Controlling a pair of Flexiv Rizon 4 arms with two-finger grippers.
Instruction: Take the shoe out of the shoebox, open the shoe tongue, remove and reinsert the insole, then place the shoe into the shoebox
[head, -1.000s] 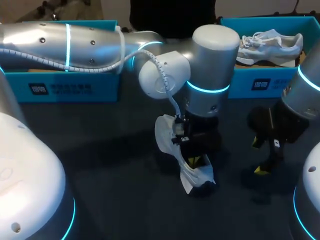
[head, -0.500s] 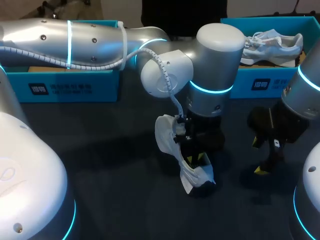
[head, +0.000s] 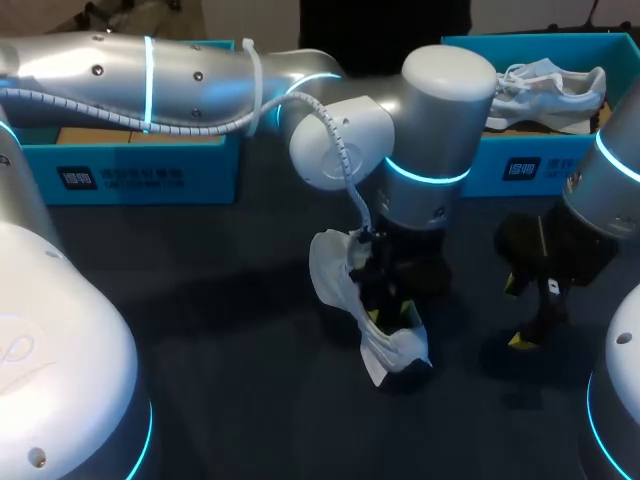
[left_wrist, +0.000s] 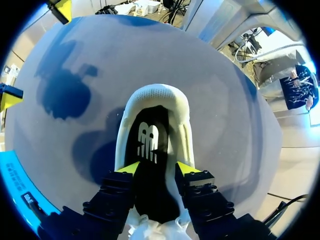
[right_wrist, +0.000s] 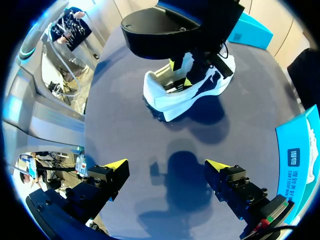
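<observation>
The shoe (head: 375, 335) is out of its box and stands on the dark table (head: 200, 330) in the lower middle of the head view, on its sole with the mouth facing up. The left gripper (head: 390, 315) comes straight down into that mouth. In the left wrist view its 2 yellow tips are spread apart at the 2 sides of the opening, and the black insole (left_wrist: 149, 145) lies flat between and ahead of them, not pinched, so the jaws are released.

The right gripper (right_wrist: 166, 165) hangs over bare table at the right, also released and holding nothing.

A blue box (head: 150, 175) sits at the upper left.

The step in hand looks like letting go inside the shoe, with the insole already in place. The next move probably calls for leaving the insole in the shoe and moving back to the tongue end, perhaps with the right gripper steadying the shoe.
</observation>
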